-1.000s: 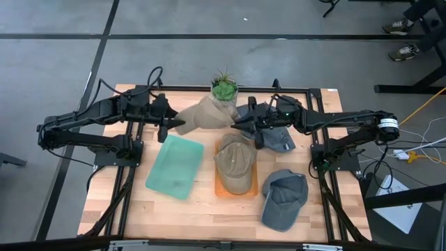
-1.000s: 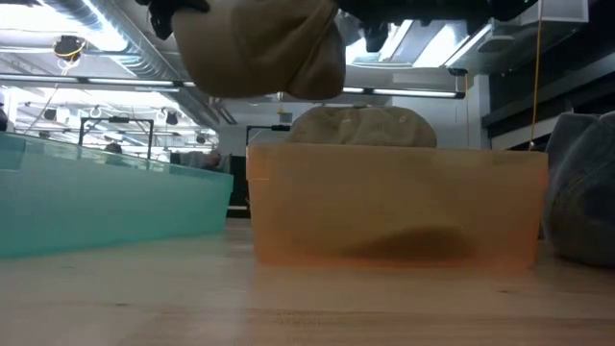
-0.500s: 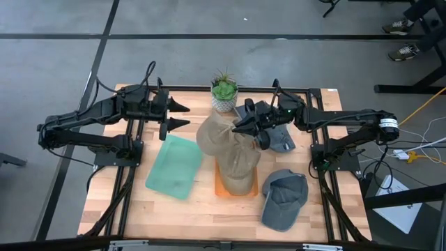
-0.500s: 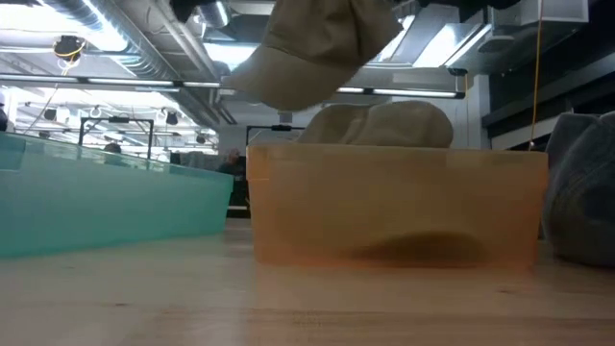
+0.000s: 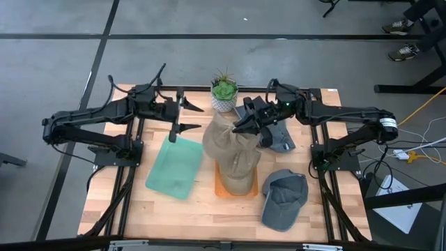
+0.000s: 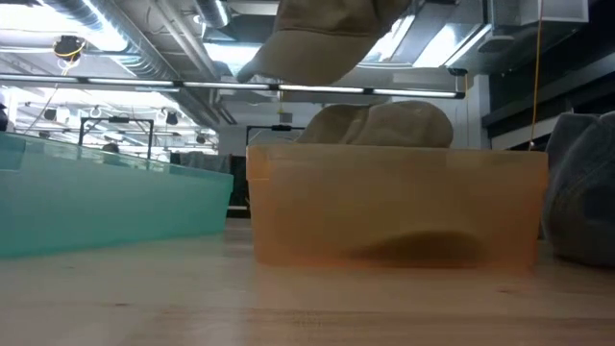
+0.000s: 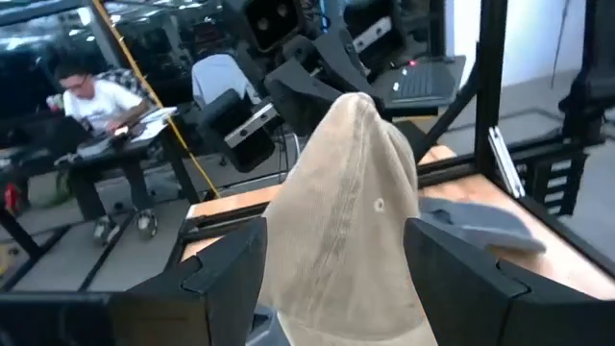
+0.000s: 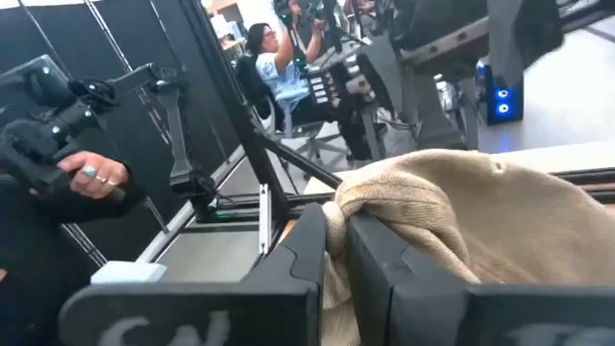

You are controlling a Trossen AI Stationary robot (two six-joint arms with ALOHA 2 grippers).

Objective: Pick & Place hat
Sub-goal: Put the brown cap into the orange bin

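A tan hat (image 5: 226, 143) hangs from my right gripper (image 5: 241, 125) above the orange bin (image 5: 220, 187); in the low view this hat (image 6: 322, 38) floats above the bin (image 6: 394, 207). A second tan hat (image 5: 237, 174) lies in the bin, its crown (image 6: 380, 125) showing over the wall. My left gripper (image 5: 197, 118) is open just left of the hanging hat, and in its wrist view the hat (image 7: 351, 211) shows between the spread fingers, farther off. My right gripper is shut on a bunched fold of the tan hat's cloth (image 8: 360, 197), pinched between its two fingers (image 8: 307, 240). It comes from the table's right, nearly level. The hat hangs below the hold, lifted clear, its lower part over the orange bin.
A teal bin (image 5: 174, 166) lies left of the orange one. One grey hat (image 5: 284, 199) lies right of the orange bin, another (image 5: 280, 137) under my right arm. A potted plant (image 5: 224, 92) stands at the far edge. People show in the room beyond.
My left gripper has opened and let go of the tan hat, which had been stretched between both grippers. The freed side has swung down, so the hat now hangs from my right gripper alone, over the orange bin. My left gripper has edged toward the right.
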